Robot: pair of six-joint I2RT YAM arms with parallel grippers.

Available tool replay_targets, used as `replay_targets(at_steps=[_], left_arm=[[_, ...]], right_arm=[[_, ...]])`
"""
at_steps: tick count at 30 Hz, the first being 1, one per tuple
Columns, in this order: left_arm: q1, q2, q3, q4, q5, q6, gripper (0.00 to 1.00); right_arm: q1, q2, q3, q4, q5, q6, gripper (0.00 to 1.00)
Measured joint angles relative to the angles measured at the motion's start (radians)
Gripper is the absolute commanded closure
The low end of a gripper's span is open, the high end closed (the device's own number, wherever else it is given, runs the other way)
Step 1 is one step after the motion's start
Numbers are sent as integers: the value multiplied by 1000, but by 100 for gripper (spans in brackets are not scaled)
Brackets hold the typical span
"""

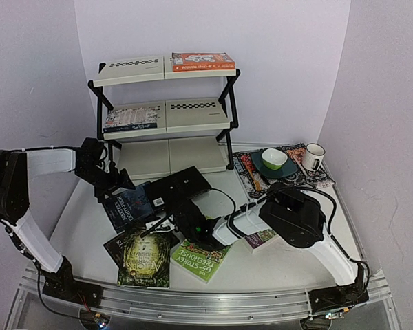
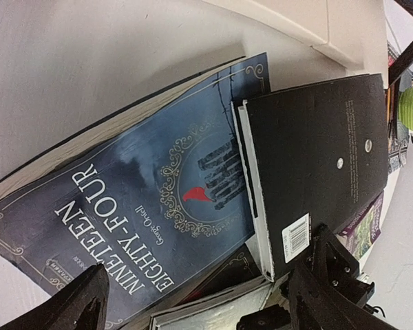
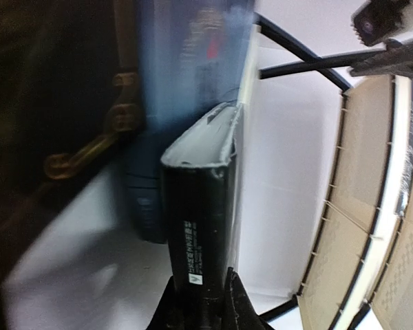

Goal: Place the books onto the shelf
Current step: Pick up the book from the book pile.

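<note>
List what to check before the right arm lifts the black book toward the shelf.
1. Right claw shut on the thin black paperback: ok.
2. Grip depth: cannot tell; only the book's edge is pinched.
3. Black paperback free of neighbours: not ok; it overlaps the dark blue paperback.
4. Left claw open, holding nothing: ok.
5. Room on the three-tier cream-and-black shelf: ok; the top left panel is bare beside the orange paperback.

Overhead view faces the shelf (image 1: 193, 106) from the front; both wrist views closely share the black book (image 2: 316, 158)
</note>
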Motion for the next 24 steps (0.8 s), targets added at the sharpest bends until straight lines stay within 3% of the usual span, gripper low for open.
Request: replay_targets(at_steps=[12, 24], left_arm=[[0, -156, 0, 0, -11, -34, 8], [0, -341, 0, -1, 95, -74, 7]], right_arm=[[13, -89, -111, 75, 20, -105, 100], [87, -277, -239, 100, 39, -240, 100]])
